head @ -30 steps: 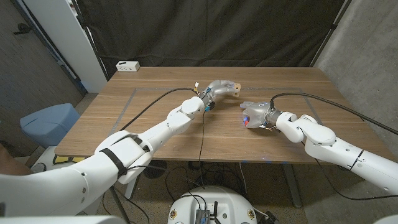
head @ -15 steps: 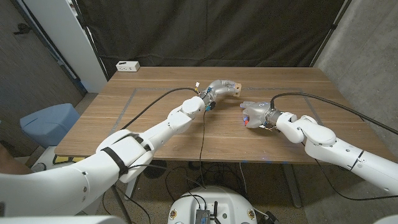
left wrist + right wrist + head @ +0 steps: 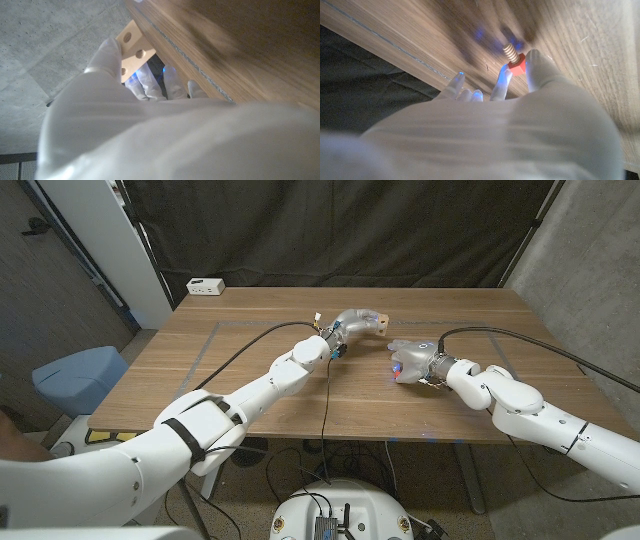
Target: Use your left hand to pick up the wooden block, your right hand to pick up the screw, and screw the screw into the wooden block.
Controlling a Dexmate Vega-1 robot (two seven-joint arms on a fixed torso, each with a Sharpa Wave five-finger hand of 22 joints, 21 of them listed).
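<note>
My left hand (image 3: 352,321) holds the pale wooden block (image 3: 378,317) over the far middle of the table (image 3: 285,415). In the left wrist view the fingers wrap the block (image 3: 131,44), and three round holes show on its face. My right hand (image 3: 412,357) is a short way to the right of the block and nearer to me. It pinches the screw (image 3: 399,369) by its red head. In the right wrist view the screw (image 3: 515,63) sits between the fingertips (image 3: 503,80), its pale thread pointing at the tabletop.
A white box (image 3: 205,286) lies at the table's back left corner. A black cable (image 3: 325,395) runs from the left arm over the table's front edge. A blue seat (image 3: 75,375) stands left of the table. A dark curtain hangs behind.
My right hand with the screw has barely moved. The left hand and block have stayed put.
</note>
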